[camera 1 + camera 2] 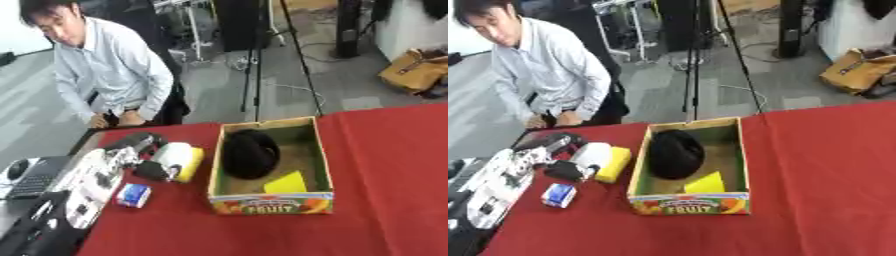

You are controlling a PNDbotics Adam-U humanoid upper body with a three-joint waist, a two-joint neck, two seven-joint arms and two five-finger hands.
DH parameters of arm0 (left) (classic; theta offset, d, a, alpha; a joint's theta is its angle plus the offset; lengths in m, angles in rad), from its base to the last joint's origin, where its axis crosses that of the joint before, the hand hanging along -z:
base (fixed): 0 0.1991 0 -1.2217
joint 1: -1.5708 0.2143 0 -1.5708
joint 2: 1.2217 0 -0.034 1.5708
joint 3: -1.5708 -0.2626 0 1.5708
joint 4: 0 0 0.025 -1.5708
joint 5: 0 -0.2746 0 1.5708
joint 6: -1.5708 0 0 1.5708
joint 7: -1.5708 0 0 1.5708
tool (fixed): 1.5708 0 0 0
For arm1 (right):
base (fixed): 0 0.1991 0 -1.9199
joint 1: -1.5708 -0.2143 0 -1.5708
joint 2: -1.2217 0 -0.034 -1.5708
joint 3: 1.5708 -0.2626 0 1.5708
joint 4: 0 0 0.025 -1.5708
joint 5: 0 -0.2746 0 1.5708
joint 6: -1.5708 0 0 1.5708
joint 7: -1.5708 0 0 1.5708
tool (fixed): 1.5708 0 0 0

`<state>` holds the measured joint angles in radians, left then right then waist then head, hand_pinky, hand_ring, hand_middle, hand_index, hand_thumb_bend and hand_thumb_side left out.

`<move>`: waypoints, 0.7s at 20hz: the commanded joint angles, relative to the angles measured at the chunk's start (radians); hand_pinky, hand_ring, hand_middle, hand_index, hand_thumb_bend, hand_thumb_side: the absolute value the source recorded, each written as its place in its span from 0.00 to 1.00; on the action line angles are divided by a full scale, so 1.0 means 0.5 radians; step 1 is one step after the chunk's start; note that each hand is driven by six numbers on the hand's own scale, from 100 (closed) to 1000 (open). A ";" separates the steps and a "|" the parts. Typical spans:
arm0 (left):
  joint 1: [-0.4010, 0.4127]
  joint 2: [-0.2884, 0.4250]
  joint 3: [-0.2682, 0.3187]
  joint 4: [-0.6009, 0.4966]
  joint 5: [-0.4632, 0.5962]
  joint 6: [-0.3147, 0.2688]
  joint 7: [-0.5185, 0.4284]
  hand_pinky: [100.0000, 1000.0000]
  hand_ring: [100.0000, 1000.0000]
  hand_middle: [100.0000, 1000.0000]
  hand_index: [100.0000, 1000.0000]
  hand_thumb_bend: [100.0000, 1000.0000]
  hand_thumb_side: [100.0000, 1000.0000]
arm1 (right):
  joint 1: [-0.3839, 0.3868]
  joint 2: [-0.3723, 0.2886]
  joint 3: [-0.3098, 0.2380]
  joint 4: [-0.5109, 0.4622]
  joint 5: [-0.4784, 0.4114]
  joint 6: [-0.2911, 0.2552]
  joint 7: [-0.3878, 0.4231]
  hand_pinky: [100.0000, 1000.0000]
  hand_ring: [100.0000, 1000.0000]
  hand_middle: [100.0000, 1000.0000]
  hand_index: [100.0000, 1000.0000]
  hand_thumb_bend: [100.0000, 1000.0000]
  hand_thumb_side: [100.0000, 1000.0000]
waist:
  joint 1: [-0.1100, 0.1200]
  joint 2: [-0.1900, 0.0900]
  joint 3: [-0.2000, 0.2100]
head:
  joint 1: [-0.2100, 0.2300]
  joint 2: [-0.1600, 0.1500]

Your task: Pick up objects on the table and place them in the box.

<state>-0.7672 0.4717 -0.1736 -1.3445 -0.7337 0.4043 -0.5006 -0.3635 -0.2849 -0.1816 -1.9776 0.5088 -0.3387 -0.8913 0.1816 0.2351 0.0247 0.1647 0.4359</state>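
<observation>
Nearest, along the left edge of the red table [385,190], the robot's left arm [87,187] comes in, white and black, lying over the table's corner. Just beside it on the cloth sits a small blue and white packet [133,195], apart from everything else.

A little farther, the left hand [150,170] shows as a dark shape at the end of the arm, holding a white object [179,161] off the cloth, with a separate yellow block beyond it. The hand holds the white object at its near left side. The dark grey shape just behind is part of the hand.

To the right of these, well apart from the packet, stands the cardboard box [271,205], its front printed with fruit. Inside it a black rounded thing [249,154] fills the far left part, and a yellow piece [286,183] leans in the near right corner.

The right hand shows in neither view.
</observation>
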 commanded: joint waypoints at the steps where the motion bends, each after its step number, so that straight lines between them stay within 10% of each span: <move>1: -0.077 0.080 0.006 0.016 -0.012 -0.006 -0.026 1.00 0.79 0.77 0.63 0.07 0.31 | -0.015 -0.024 0.008 -0.045 -0.004 -0.026 -0.031 0.71 0.67 0.53 0.51 0.00 0.92 | -0.009 -0.047 -0.002 | 0.010 -0.006; 14: -0.319 -0.001 0.019 0.183 -0.042 -0.030 -0.062 1.00 0.79 0.77 0.62 0.05 0.31 | -0.016 -0.021 0.034 -0.045 -0.015 -0.023 -0.031 0.71 0.68 0.53 0.51 0.00 0.92 | -0.003 -0.051 -0.055 | 0.026 -0.031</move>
<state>-0.9006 0.4536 -0.1785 -1.2514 -0.7503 0.3896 -0.5307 -0.3608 -0.2849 -0.1691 -1.9776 0.5078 -0.3378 -0.8915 0.1871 0.2344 -0.0045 0.1732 0.4273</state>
